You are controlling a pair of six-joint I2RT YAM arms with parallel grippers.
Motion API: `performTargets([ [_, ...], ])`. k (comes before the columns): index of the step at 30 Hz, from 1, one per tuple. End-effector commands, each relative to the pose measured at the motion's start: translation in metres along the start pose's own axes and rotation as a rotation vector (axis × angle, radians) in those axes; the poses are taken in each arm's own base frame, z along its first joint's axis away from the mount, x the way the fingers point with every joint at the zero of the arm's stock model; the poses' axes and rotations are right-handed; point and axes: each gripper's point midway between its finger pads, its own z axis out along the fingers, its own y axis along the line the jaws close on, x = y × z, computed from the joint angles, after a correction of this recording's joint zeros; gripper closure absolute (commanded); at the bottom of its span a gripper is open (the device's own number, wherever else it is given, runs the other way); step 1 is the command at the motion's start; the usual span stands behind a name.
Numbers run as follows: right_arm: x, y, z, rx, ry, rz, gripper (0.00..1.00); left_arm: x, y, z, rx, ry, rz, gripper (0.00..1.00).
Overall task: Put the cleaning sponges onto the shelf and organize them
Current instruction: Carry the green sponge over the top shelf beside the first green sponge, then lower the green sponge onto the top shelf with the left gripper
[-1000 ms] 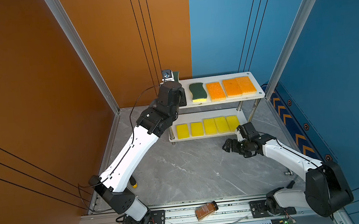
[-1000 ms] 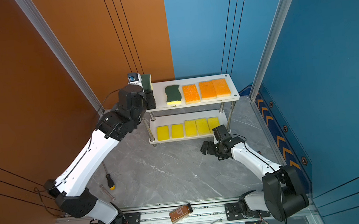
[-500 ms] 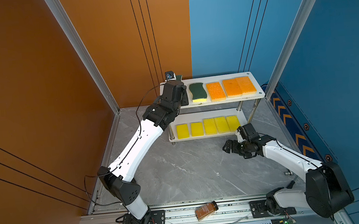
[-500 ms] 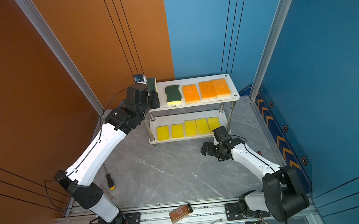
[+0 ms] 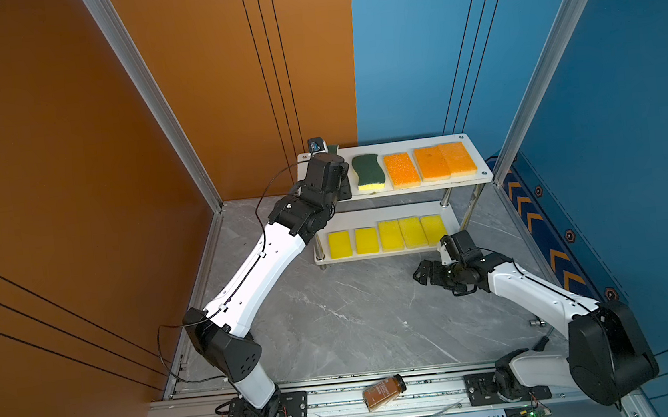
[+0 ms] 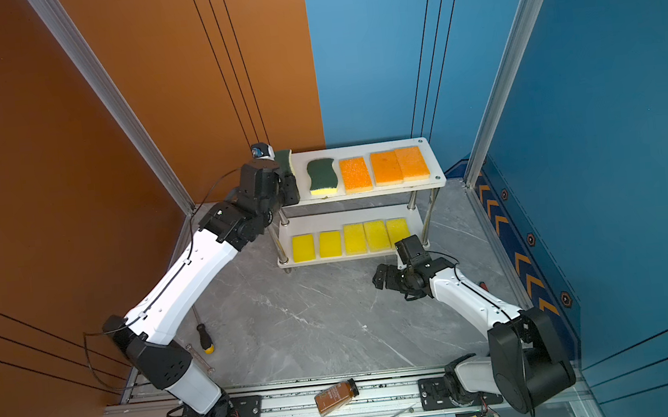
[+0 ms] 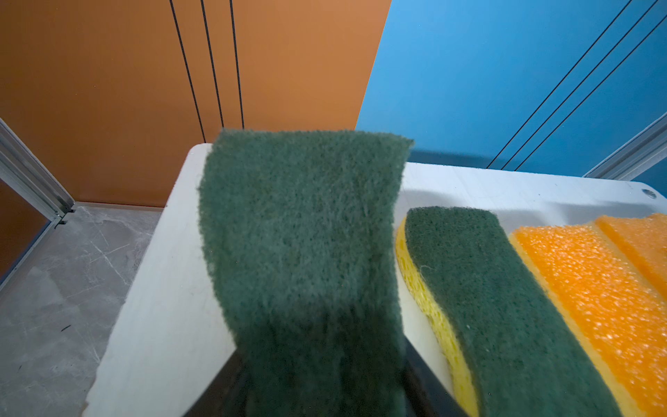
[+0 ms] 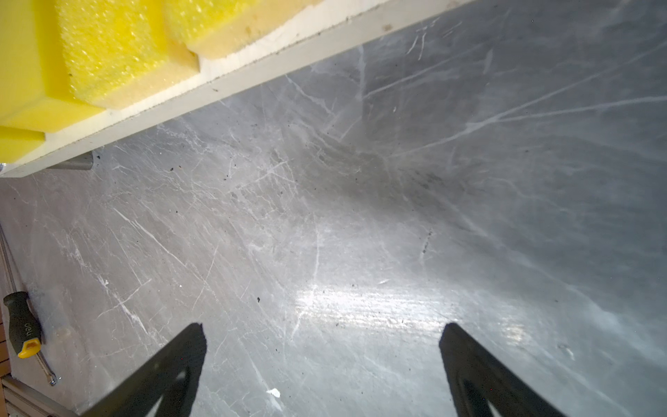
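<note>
**Left arm.** Your left gripper [image 7: 321, 382] is clamped on the held sponge [image 7: 303, 231], a green-topped one, at the left end of the top board of the shelf [image 5: 410, 146]. This sponge tilts up off the board with its green face toward the wrist camera. You cannot tell whether its far edge touches the board.

**Top board.** In both top views, the green sponge [image 5: 368, 172] lies flat just to the right of the held one. Beyond it are 3 orange sponges [image 5: 430, 163] in a row, and the 2 rightmost touch.

**Lower board.** 5 yellow sponges [image 5: 390, 235] lie in 1 row. The 3 on the right touch and the 2 on the left sit slightly apart.

**Right arm.** Your right gripper [image 8: 323, 332] hangs over the floor [image 8: 361, 216] just in front of the shelf's right end. Its fingers are spread wide, with nothing between them.

**Other items.** A bottle [image 5: 384, 391] lies on the front rail. A screwdriver [image 6: 204, 337] lies on the floor near the left arm.
</note>
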Motion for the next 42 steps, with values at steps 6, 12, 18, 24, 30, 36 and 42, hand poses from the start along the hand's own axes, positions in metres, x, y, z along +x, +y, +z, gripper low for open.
performTargets([
  [6,0.004,-0.005,0.007,0.016,0.01,0.014,0.0,0.007,0.007,0.002,-0.018,0.017,-0.011,0.46],
  [12,0.005,-0.003,0.011,0.008,0.016,0.016,0.0,0.01,0.01,-0.003,-0.025,0.017,-0.011,0.46],
  [18,0.005,-0.002,0.013,0.004,0.021,0.015,0.0,0.014,0.01,-0.003,-0.028,0.023,-0.008,0.42],
  [24,0.005,-0.002,0.013,0.006,0.021,0.012,0.0,0.013,0.011,-0.002,-0.036,0.019,-0.009,0.36],
  [30,0.006,-0.001,0.013,0.003,0.022,0.013,0.0,0.015,0.01,-0.001,-0.037,0.022,-0.011,0.34],
  [36,0.006,-0.002,0.013,0.005,0.023,0.01,0.0,0.016,0.01,0.0,-0.041,0.023,-0.011,0.34],
  [42,0.006,-0.001,0.013,0.003,0.023,0.01,0.0,0.018,0.011,0.001,-0.055,0.021,-0.005,0.31],
])
